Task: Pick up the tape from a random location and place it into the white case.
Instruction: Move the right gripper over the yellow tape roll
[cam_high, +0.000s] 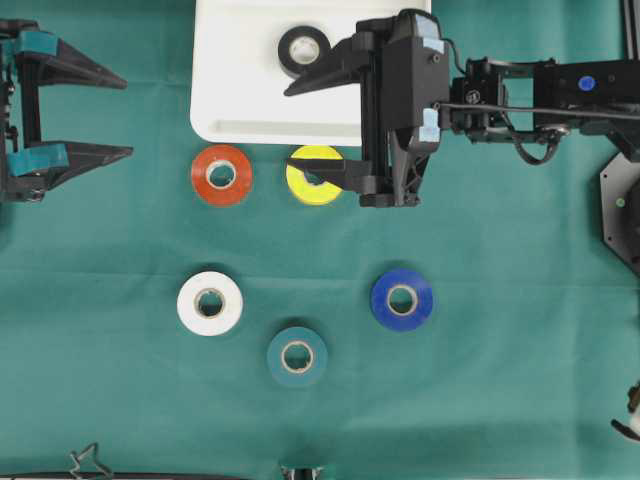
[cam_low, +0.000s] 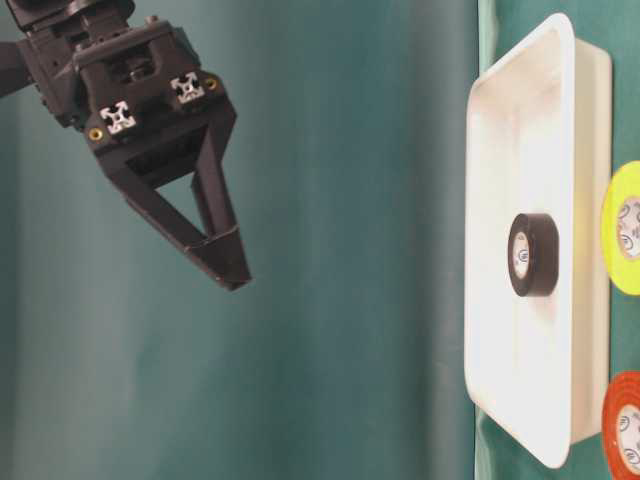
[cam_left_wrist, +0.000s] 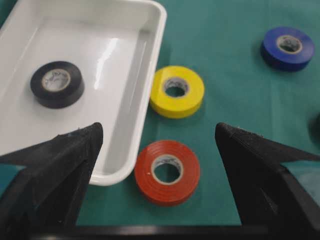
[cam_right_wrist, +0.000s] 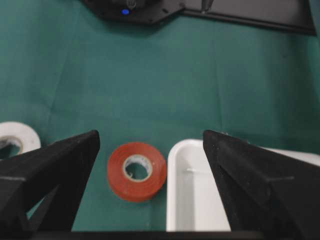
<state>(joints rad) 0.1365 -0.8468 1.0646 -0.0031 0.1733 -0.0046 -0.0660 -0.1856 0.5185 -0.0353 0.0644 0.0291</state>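
Green cloth (cam_high: 500, 400), slightly creased, covers the whole counter; the table-level view shows a plain teal backdrop behind it and nothing more of the room.

White case (cam_high: 230, 60) lies at the far middle edge of the counter. Black tape roll (cam_high: 303, 50) lies flat inside it, near the middle of the tray's width, apart from the rim.

Five rolls lie flat on the cloth outside the case:
- orange tape roll (cam_high: 221, 175), just in front of the case's near rim.
- yellow tape roll (cam_high: 315, 175), beside the orange one, also just in front of the rim; partly covered in the overhead view by a finger of the right claw.
- white tape roll (cam_high: 210, 302), nearer the front, left of centre.
- teal tape roll (cam_high: 297, 356), closest to the front edge.
- blue tape roll (cam_high: 402, 299), right of centre.
None touch each other.

Right claw (cam_high: 290, 125) reaches in from the right, raised above the counter, over the case's near right corner and the yellow roll. Jaws spread wide, nothing between them.

Left claw (cam_high: 125, 115) at the far left edge of the overhead view, well apart from all rolls. Jaws spread wide, nothing held.
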